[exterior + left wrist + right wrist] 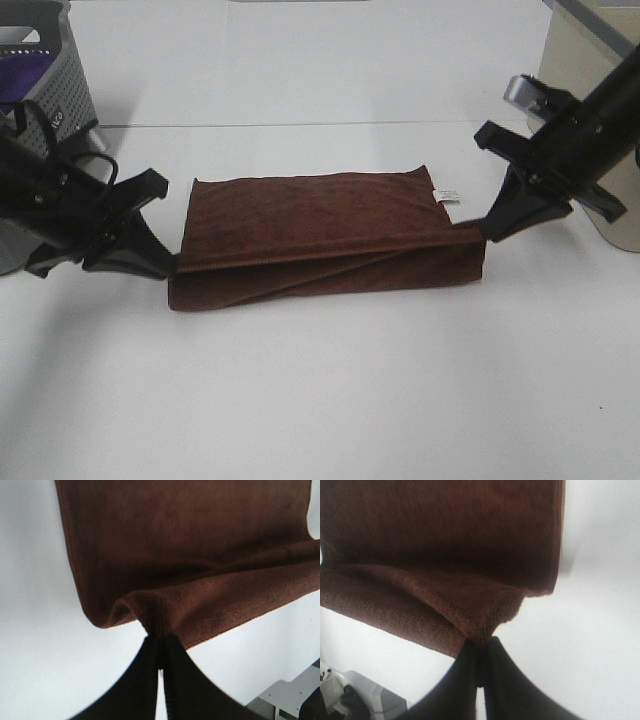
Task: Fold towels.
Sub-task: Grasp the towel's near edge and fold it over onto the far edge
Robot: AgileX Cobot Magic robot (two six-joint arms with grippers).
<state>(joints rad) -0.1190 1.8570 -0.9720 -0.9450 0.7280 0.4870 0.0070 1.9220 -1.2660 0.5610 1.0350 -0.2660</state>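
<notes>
Where the left gripper (172, 266) pinches shut on one front corner of the dark reddish-brown terry towel (320, 230) and the right gripper (488, 232) clamps the opposite front corner, the front hem is raised above the layer lying flat on the white table (320, 400). A small white tag (447, 194) sits at the towel's far right corner. Behind the left arm stands a grey basket (60, 100), holding what looks like purple fabric (22, 76).

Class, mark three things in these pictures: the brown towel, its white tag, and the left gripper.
towel (310, 215), exterior high view, middle of its flat upper layer.
white tag (447, 194), exterior high view, centre of the tag.
left gripper (159, 642), left wrist view, where its fingertips pinch the towel's edge.
</notes>
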